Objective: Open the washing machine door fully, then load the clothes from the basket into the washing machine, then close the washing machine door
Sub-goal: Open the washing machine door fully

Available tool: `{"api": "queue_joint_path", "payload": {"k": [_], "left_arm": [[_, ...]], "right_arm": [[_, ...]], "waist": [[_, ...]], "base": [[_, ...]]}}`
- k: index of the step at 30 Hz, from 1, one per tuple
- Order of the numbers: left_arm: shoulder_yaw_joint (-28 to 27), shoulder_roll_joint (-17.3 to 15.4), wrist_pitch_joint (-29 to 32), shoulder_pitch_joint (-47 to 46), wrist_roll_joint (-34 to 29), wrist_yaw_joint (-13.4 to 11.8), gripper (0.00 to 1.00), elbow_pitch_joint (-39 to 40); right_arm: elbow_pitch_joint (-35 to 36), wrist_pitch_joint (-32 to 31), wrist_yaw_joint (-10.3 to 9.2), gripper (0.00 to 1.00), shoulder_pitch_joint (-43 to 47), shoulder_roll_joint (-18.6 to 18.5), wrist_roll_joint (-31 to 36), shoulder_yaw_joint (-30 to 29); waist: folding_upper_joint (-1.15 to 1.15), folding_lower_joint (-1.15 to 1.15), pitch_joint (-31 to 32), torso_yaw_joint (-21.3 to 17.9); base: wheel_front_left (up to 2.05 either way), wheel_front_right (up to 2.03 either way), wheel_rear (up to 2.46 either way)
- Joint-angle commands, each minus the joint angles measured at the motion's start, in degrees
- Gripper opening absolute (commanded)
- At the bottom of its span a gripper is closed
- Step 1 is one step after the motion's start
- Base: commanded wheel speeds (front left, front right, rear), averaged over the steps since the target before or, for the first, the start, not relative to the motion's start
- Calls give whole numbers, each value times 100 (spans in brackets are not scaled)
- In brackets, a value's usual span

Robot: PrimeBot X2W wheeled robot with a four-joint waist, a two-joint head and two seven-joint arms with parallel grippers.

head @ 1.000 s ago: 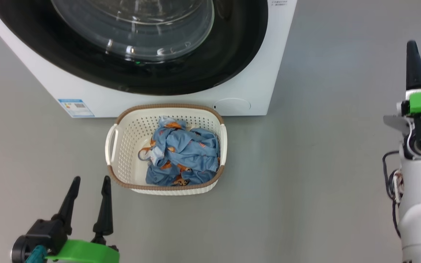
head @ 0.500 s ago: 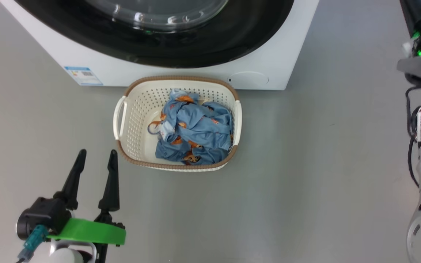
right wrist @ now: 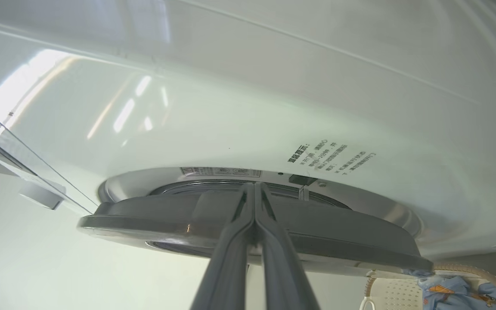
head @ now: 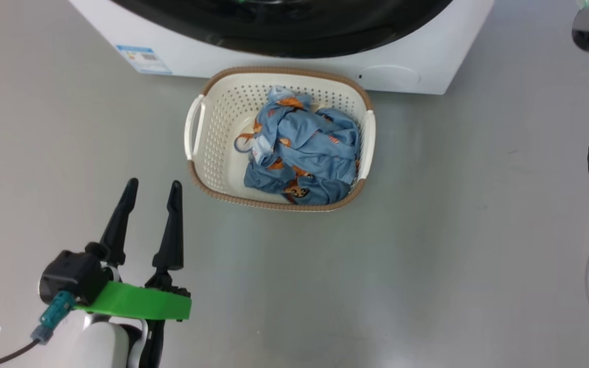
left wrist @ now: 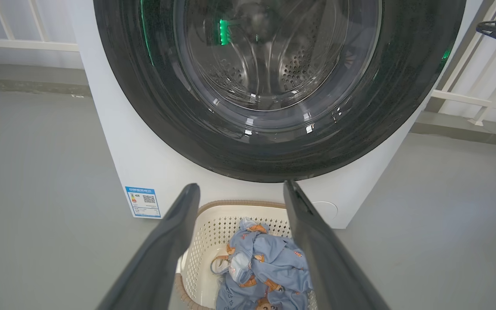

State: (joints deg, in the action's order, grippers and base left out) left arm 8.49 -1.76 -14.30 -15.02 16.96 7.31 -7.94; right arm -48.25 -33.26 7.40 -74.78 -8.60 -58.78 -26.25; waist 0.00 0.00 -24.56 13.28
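The washing machine [left wrist: 114, 142] stands on the grey floor [head: 453, 245]. In the right wrist view its door [left wrist: 274, 77] stands ajar from the front. The basket [head: 212, 148] sits on the floor just before the machine's base, below the door, with the clothes [head: 304, 153] heaped toward its right side. The left hand [head: 154, 182] hovers apart from the basket, to its left and nearer the robot, its 2 fingers spread and empty. The right hand [right wrist: 254, 187] has its 2 fingers pressed together on nothing, tips at the door's outer edge. Whether they touch it, I cannot tell.
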Motion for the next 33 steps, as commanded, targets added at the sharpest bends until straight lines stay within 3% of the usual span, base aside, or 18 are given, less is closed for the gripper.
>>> {"api": "queue_joint_path", "payload": {"k": [1,21,27,33], "left_arm": [[-160,-112,-70,-125,62,18,100,152],[11,-112,-70,-360,406,18,100,283],[-20,-112,-70,-375,457,18,100,302],[-53,-112,-70,-454,439,18,100,370]], "right_arm": [[78,-53,9,0,-306,119,165,18],[-504,246,9,0,-1374,347,1411,-496],[-641,-120,9,0,-1381,401,1631,-535],[-344,-603,9,0,-1146,479,1663,-383]], "waist": [[0,0,-201,189],[0,0,-693,549],[0,0,-747,555],[0,0,-775,482]], "base": [[0,0,0],[0,0,0],[0,0,0],[0,0,0]]}}
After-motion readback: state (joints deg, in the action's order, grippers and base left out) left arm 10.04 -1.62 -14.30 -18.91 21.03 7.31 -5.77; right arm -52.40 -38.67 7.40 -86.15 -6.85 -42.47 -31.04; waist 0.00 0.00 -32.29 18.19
